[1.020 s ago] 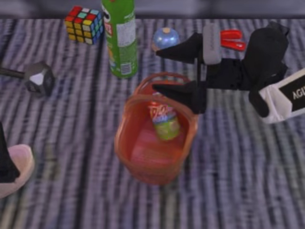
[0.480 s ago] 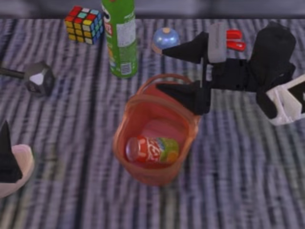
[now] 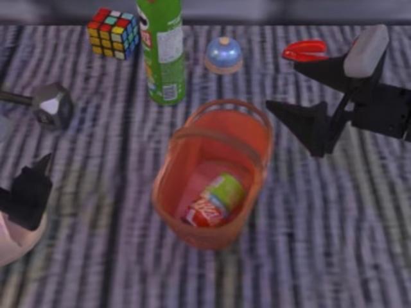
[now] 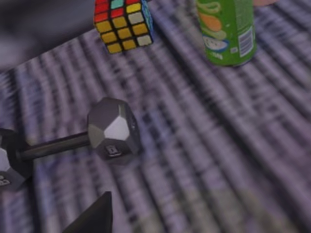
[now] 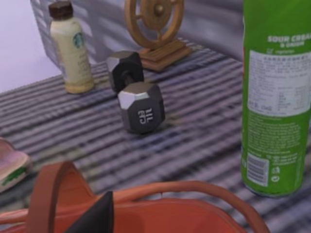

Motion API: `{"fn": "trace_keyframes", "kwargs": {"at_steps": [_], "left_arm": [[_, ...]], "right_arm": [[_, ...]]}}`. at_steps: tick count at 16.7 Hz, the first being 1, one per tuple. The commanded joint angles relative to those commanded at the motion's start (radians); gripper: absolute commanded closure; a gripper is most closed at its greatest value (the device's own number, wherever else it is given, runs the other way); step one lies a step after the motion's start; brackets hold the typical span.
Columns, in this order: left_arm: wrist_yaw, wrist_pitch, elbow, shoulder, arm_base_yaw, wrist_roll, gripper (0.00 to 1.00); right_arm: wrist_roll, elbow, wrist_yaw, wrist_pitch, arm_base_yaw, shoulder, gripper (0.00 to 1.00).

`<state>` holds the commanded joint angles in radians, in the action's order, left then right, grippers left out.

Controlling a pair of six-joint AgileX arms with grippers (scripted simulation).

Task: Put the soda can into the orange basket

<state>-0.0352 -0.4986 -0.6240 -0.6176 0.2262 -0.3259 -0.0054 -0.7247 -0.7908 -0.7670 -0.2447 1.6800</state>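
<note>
The soda can (image 3: 215,201) lies on its side inside the orange basket (image 3: 168,168), its green end toward the back right and its red end toward the front left. No gripper touches it. My right gripper (image 3: 282,82) hovers to the right of the basket, open and empty, with its fingers pointing left. In the right wrist view the basket's rim (image 5: 194,187) fills the near part and the can is hidden. My left gripper (image 3: 29,191) sits at the table's left edge, open and holding nothing.
A tall green canister (image 3: 163,48) stands behind the basket, with a Rubik's cube (image 3: 114,32) to its left. A small bell (image 3: 223,54) and a red stapler (image 3: 305,50) lie at the back. A dumbbell (image 3: 50,106) rests at the left, a pink item (image 3: 16,240) front left.
The can dropped from the right gripper into the basket and rolled there. The right gripper drew back to the right, off the basket. The left gripper came further into view.
</note>
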Motion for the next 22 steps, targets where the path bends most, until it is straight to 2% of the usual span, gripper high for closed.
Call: {"fn": "trace_keyframes", "kwargs": {"at_steps": [9, 12, 14, 16, 18, 20, 22], "left_arm": [[0.001, -0.597, -0.853, -0.858, 0.272, -0.455, 0.00], [0.008, -0.767, -1.120, -1.131, 0.352, -0.599, 0.00], [0.014, -0.863, -1.275, -1.291, 0.397, -0.682, 0.00], [0.021, -0.944, -1.407, -1.426, 0.433, -0.752, 0.00], [0.026, -1.005, -1.509, -1.530, 0.460, -0.805, 0.00], [0.030, -1.043, -1.571, -1.593, 0.476, -0.838, 0.00], [0.032, -1.055, -1.592, -1.615, 0.482, -0.849, 0.00]], "right_arm": [[-0.002, 0.460, 0.439, 0.450, 0.135, -0.887, 0.00], [0.000, 0.569, 0.568, 0.572, 0.172, -1.181, 0.00], [0.000, 0.624, 0.641, 0.636, 0.193, -1.353, 0.00], [0.001, 0.670, 0.706, 0.691, 0.211, -1.497, 0.00], [0.003, 0.701, 0.753, 0.732, 0.224, -1.599, 0.00], [0.005, 0.719, 0.782, 0.759, 0.232, -1.661, 0.00], [0.005, 0.725, 0.791, 0.767, 0.235, -1.680, 0.00]]}}
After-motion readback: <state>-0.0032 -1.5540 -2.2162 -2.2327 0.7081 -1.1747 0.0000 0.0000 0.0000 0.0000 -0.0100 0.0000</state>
